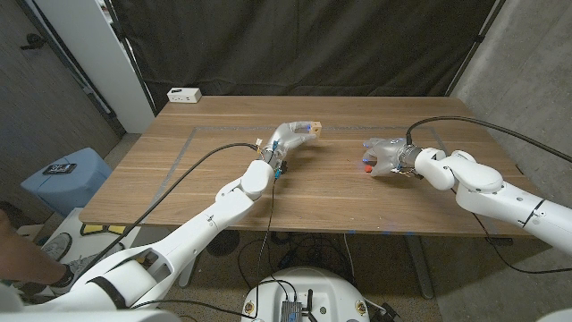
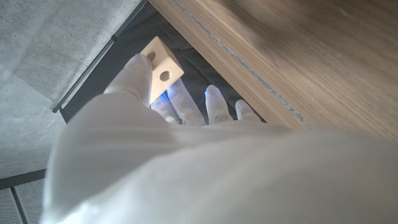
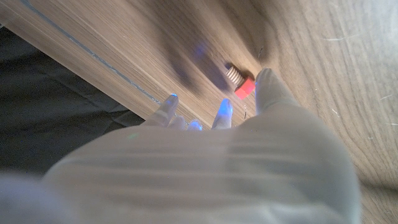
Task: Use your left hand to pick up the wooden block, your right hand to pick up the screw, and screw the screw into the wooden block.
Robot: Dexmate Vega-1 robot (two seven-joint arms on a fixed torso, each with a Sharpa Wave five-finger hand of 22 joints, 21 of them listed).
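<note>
Block held up in the left hand, screw at the right fingertips, the two well apart.

Nearest, both arms reach in over the tabletop (image 1: 223,179). The left hand (image 1: 288,143) grips the wooden block (image 1: 310,129) at its fingertips, raised off the wood with a drilled hole showing in the left wrist view, probably so a hole stays open to the screw. Across from it, the right hand (image 1: 384,156) has its fingers open just short of the red-headed screw (image 1: 366,166), low by the surface; the screw is not pinched. Farther back, a white box (image 1: 184,94) sits at the far left corner.
</note>
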